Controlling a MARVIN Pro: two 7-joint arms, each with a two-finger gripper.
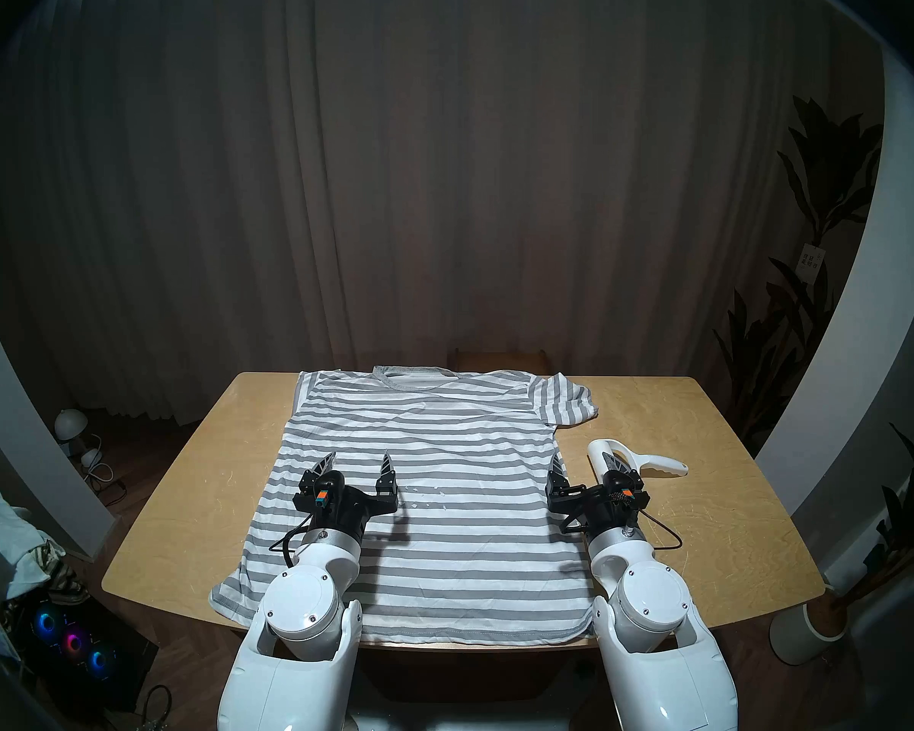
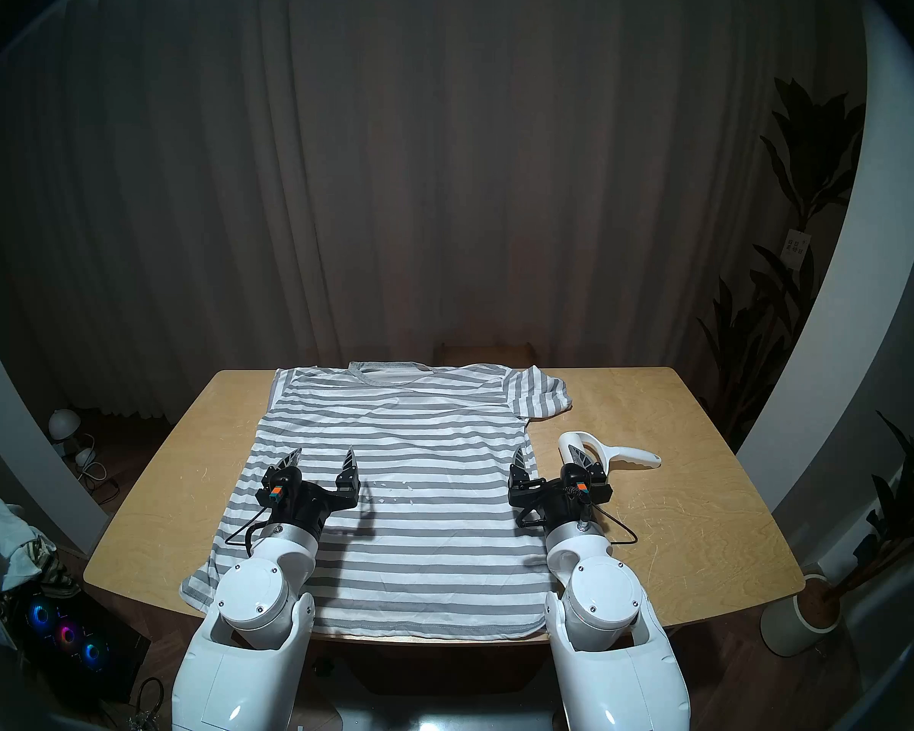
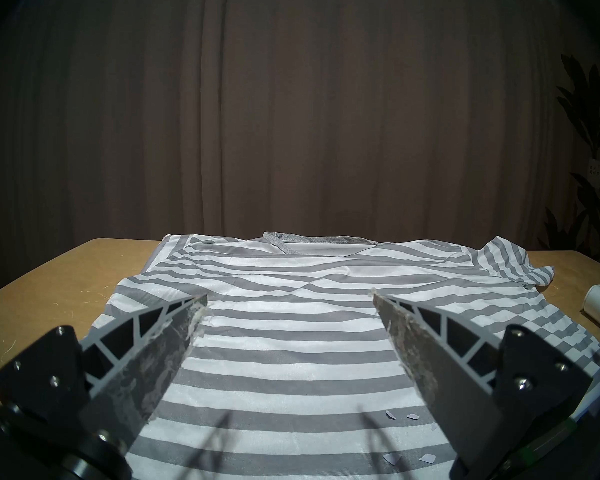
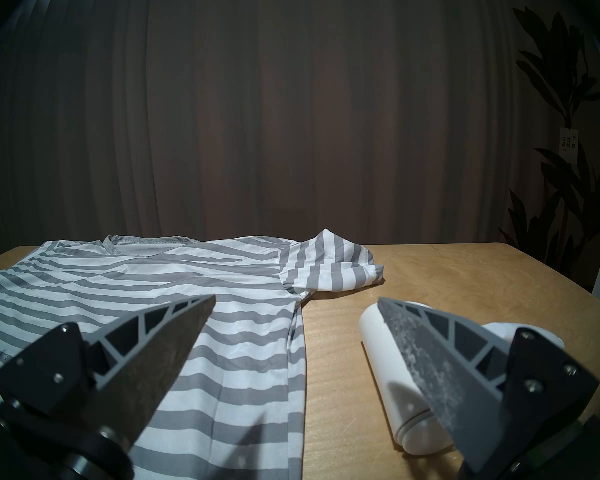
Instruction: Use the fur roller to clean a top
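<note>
Bare wooden tabletop [image 1: 708, 503] lies open right of the striped grey-white T-shirt [image 1: 434, 503] — only the white plastic lint roller [image 1: 639, 463] stands there.

Two white arms reaching forward side by side from the bottom of the head views, elbows bent, wrists level. Left gripper [image 1: 359, 461] held above the surface, pointing forward, jaws spread wide, nothing between them; grey ribbed fingers [image 3: 167, 344] smeared with pale residue on the inner faces. Right gripper [image 1: 584, 462] in a mirrored pose, likewise wide apart and empty, inner pads [image 4: 426, 361] speckled whitish.
</note>
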